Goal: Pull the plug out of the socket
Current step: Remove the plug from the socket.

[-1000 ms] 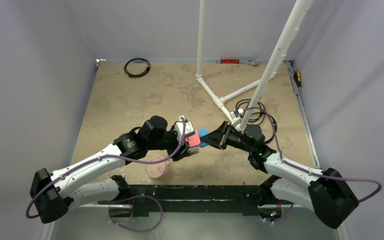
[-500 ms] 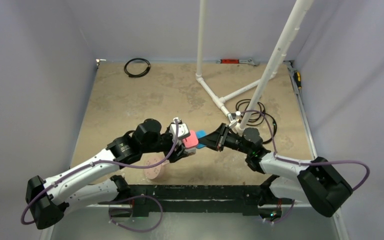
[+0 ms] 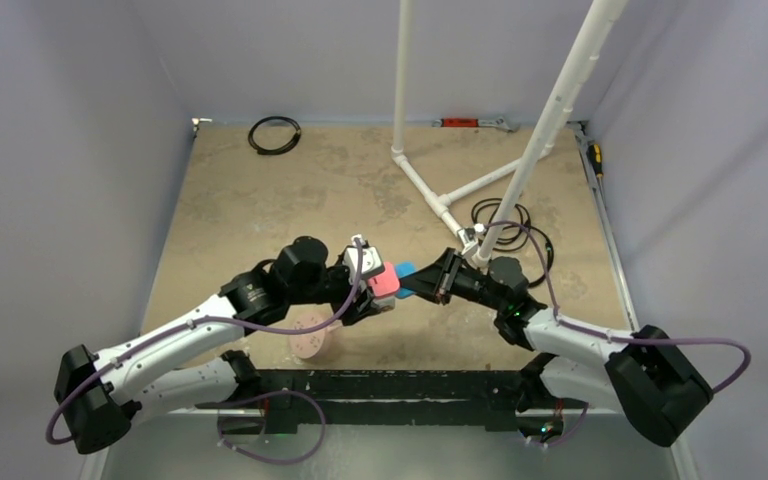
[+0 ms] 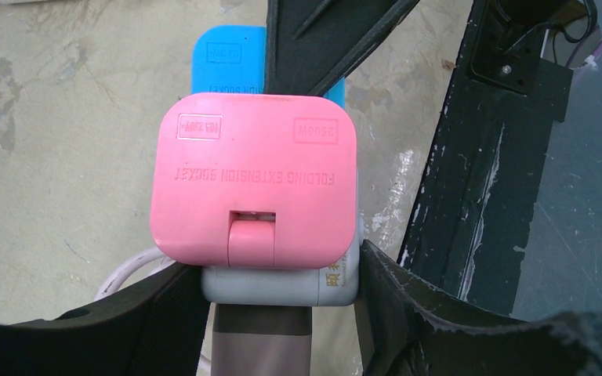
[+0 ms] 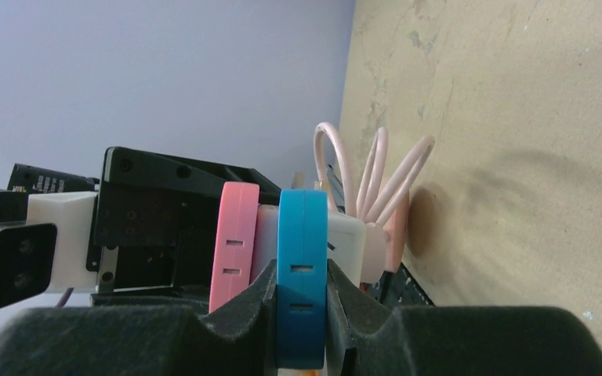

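The white-grey socket [image 4: 282,286] is clamped between my left gripper's [image 4: 282,301] black fingers [image 4: 396,301], held above the table. The flat pink plug [image 4: 255,180] sits on the socket's face; the socket's coiled pink cable [image 5: 376,172] loops behind. In the top view the pink plug [image 3: 387,281] is at the left gripper's [image 3: 370,282] tip. A flat blue plug [image 5: 302,266] sits on another face of the socket [image 5: 346,239]. My right gripper [image 5: 302,313] is shut on the blue plug [image 3: 406,270], meeting the left one mid-table [image 3: 428,280].
A round pink disc [image 3: 310,338] lies under the left arm. A white pipe frame [image 3: 430,195] and black cable [image 3: 505,215] are behind the right arm. A black cable coil [image 3: 274,134] lies far left. A black rail [image 3: 390,385] runs along the near edge.
Both grippers keep their holds. The joined grippers drifted slightly left, then back right. The plugs remain on the socket.
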Robot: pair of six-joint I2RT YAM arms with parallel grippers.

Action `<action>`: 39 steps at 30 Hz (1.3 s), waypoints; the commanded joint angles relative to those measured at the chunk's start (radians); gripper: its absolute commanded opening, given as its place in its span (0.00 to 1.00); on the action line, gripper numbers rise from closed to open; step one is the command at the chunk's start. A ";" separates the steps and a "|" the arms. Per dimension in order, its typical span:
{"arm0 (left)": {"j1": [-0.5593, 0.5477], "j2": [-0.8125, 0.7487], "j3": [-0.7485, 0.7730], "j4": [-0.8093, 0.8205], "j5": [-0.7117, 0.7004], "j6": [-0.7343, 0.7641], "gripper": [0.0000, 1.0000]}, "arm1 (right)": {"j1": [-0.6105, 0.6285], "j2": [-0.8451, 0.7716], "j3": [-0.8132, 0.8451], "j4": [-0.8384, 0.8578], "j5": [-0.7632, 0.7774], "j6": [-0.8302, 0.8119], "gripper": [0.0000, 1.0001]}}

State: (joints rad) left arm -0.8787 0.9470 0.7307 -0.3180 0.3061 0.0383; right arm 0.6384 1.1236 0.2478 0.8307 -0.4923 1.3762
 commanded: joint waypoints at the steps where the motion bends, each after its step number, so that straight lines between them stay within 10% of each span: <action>1: 0.000 0.006 0.041 0.068 -0.053 0.004 0.00 | -0.006 -0.093 0.021 -0.055 0.005 -0.023 0.00; 39: -0.045 -0.014 0.033 0.078 -0.070 0.005 0.00 | -0.008 -0.137 0.001 -0.154 0.077 -0.070 0.00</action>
State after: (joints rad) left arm -0.9325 0.9630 0.7418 -0.2974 0.2459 0.0463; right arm 0.6407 0.9840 0.2459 0.6682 -0.4374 1.3350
